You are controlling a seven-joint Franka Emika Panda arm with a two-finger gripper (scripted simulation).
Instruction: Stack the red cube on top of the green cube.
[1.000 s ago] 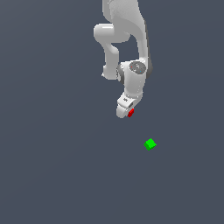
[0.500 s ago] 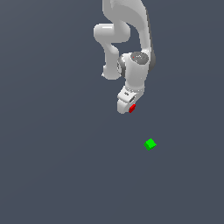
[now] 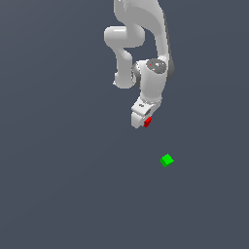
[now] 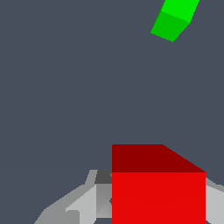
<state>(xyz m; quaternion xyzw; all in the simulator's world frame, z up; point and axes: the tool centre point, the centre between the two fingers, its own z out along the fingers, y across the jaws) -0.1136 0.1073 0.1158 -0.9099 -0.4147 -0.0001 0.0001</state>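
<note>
The red cube [image 3: 147,121] sits between the fingers of my white gripper [image 3: 144,121], which is shut on it and holds it off the grey floor. In the wrist view the red cube [image 4: 158,188] fills the near part of the picture, with a grey-white finger [image 4: 76,203] on each side. The green cube [image 3: 167,160] lies alone on the floor, below and to the exterior view's right of my gripper, well apart from it. It also shows in the wrist view [image 4: 174,18], tilted and partly cut off by the frame edge.
The white arm [image 3: 141,44] reaches down from the top of the exterior view. The plain dark grey floor [image 3: 63,185] surrounds both cubes.
The arm has swung slightly toward the exterior view's right with the red cube in the gripper. The green cube has not moved.
</note>
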